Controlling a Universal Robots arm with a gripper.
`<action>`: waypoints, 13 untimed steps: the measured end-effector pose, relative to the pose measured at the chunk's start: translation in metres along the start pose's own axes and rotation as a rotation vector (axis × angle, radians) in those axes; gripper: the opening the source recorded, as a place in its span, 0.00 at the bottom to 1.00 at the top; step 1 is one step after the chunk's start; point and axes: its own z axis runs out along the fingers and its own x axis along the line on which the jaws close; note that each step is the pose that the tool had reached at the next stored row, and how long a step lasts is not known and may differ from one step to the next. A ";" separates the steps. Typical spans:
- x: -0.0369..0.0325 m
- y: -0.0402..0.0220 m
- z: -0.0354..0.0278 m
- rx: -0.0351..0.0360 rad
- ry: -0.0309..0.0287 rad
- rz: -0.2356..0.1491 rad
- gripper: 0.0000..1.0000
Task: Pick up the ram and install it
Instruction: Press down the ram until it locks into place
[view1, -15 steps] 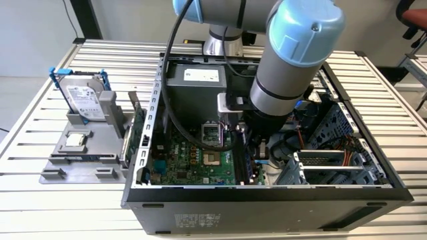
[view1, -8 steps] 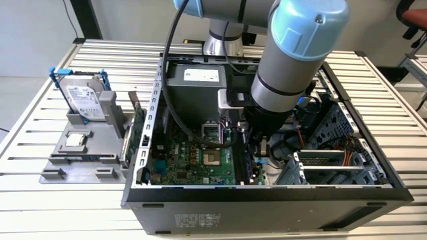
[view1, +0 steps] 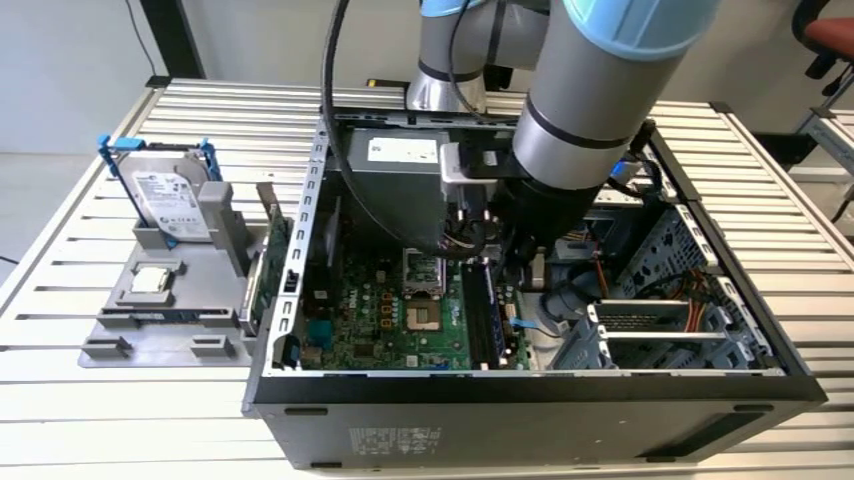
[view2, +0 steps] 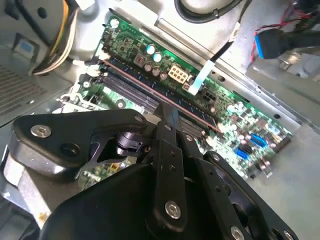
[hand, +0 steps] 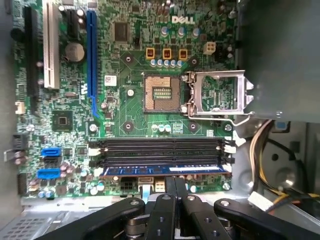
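Note:
The ram (hand: 150, 170) is a long thin stick standing on edge in the memory slot nearest my gripper, beside two empty black slots (hand: 160, 146) on the green motherboard (hand: 125, 120). In the second wrist view the ram (view2: 135, 80) shows as a thin line running across the board. My gripper (hand: 173, 184) is shut on the ram's middle, its black fingers (view2: 167, 120) pinching the top edge. In the exterior view the gripper (view1: 514, 270) reaches down into the open computer case (view1: 534, 385), with the ram (view1: 483, 310) just below it.
An open CPU socket (hand: 160, 92) lies beyond the slots. The power supply (view1: 400, 175) and cables (hand: 265, 145) crowd the arm's side. On the exterior view's left, a grey fixture (view1: 160, 300) holds a hard drive in a blue frame (view1: 171, 200) and a green expansion card (view1: 274, 265).

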 end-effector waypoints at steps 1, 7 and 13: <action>-0.0005 0.0000 -0.0047 0.0001 -0.0003 0.000 0.00; -0.0033 0.0000 -0.0316 0.0000 0.0000 0.000 0.00; -0.0062 0.0000 -0.0587 0.0000 -0.0001 0.000 0.00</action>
